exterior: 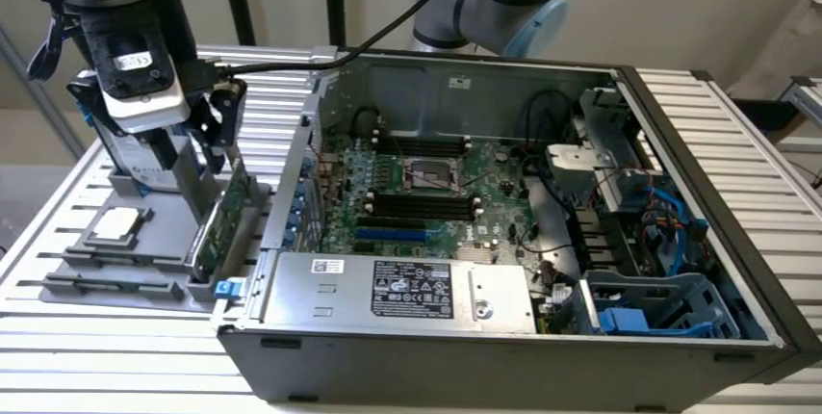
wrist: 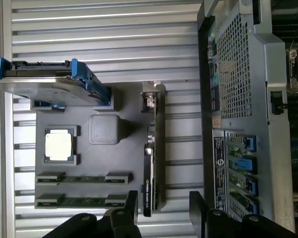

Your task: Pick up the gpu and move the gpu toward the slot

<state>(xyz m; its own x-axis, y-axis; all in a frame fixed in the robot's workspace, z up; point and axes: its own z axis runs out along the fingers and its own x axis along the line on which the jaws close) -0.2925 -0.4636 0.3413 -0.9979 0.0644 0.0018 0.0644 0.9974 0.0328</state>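
Held upright on edge by the gray holder tray (wrist: pixel 129 153) on the table (wrist: pixel 104 44), just beside the computer case (exterior: pixel 385 356), the gpu (wrist: pixel 154 148) offers its thin top edge to the end effector (wrist: pixel 164 202), which hangs over it, jaws spread either side.

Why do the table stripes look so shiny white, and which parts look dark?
Wrist view: light glares off the ribbed metal table, making bright white stripes, while the gpu, seen edge-on, looks dark. Exterior view: the table's slats glare white too, and the inside of the computer case looks dimmer than the table.
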